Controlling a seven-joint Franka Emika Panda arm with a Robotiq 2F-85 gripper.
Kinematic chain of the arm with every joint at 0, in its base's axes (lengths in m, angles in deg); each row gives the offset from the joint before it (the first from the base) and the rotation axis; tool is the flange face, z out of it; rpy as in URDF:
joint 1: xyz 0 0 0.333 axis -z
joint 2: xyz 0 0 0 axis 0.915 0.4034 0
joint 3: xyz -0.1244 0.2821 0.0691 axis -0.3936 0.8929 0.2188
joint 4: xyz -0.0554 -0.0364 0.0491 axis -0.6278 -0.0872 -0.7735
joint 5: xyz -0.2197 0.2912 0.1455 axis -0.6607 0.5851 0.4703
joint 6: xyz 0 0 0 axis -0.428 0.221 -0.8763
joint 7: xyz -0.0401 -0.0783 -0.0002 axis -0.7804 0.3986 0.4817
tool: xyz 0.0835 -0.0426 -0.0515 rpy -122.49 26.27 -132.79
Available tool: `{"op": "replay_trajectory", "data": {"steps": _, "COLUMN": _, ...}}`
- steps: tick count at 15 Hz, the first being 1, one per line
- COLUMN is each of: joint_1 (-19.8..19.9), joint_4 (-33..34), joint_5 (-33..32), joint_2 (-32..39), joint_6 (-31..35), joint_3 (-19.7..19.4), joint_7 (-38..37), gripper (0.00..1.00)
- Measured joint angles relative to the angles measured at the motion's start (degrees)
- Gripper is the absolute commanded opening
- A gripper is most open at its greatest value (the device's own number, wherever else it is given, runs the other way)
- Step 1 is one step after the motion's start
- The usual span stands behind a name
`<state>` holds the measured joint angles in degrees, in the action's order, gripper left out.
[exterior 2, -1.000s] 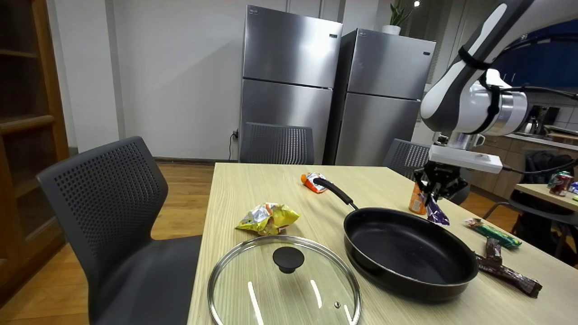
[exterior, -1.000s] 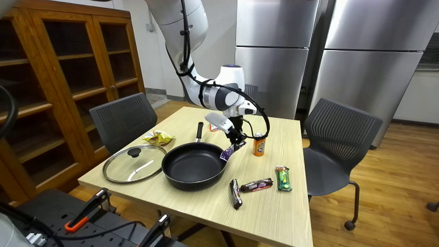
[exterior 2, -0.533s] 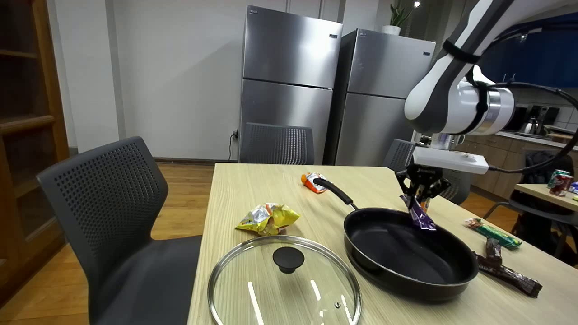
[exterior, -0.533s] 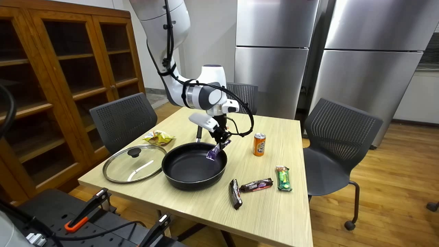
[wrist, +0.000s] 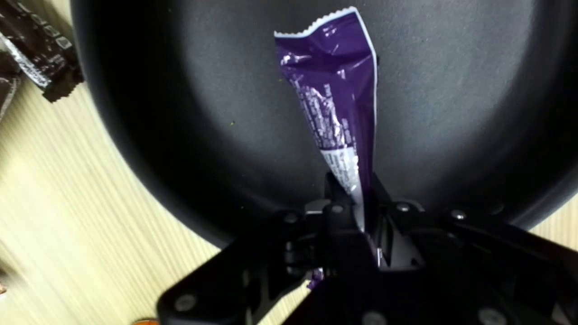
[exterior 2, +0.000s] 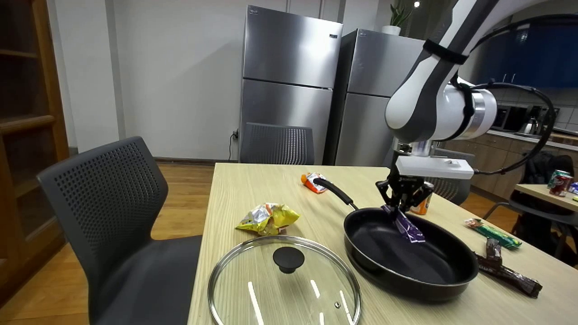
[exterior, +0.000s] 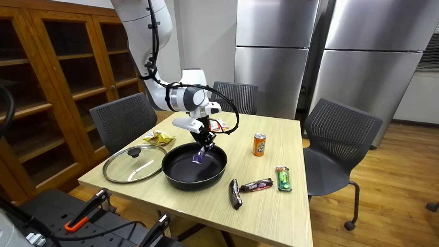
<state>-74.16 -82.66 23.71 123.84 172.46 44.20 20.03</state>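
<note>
Gripper (wrist: 354, 187) grasps a shiny purple wrapper (wrist: 338, 90), its end zigzag-cut and white-bordered, small print illegible, over the pan (exterior: 188, 185) by the near edge of the table (exterior: 274, 219) in an exterior view; orange can (exterior: 259, 146) reads "Fanta"

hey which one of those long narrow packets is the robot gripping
The purple packet: it alone is clamped in the jaws, over the frying pan. The green packet and both dark brown packets lie on the table.
</note>
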Motion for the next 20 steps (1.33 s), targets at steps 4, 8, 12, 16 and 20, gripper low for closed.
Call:
{"op": "replay_trajectory", "data": {"steps": 4, "joint_1": -2.74, "joint_4": -0.67, "joint_5": -1.82, "joint_2": 0.08, "joint_6": -0.25, "joint_3": -0.20, "joint_7": -0.18, "gripper": 0.04}}
{"op": "replay_trajectory", "data": {"steps": 8, "joint_1": -4.65, "joint_4": -0.68, "joint_5": -3.03, "joint_2": 0.28, "joint_6": -0.85, "joint_3": -0.23, "joint_7": -0.25, "gripper": 0.04}}
{"op": "replay_trajectory", "data": {"steps": 12, "joint_1": -5.77, "joint_4": -0.68, "joint_5": -4.22, "joint_2": 0.45, "joint_6": -1.82, "joint_3": -0.24, "joint_7": -0.25, "gripper": 0.04}}
{"op": "replay_trajectory", "data": {"steps": 16, "joint_1": -6.16, "joint_4": -0.68, "joint_5": -5.36, "joint_2": 0.49, "joint_6": -2.46, "joint_3": -0.38, "joint_7": -0.25, "gripper": 0.54}}
{"op": "replay_trajectory", "data": {"steps": 20, "joint_1": -5.93, "joint_4": -0.71, "joint_5": -5.86, "joint_2": 0.33, "joint_6": -2.47, "joint_3": -0.73, "joint_7": -0.22, "gripper": 0.84}}
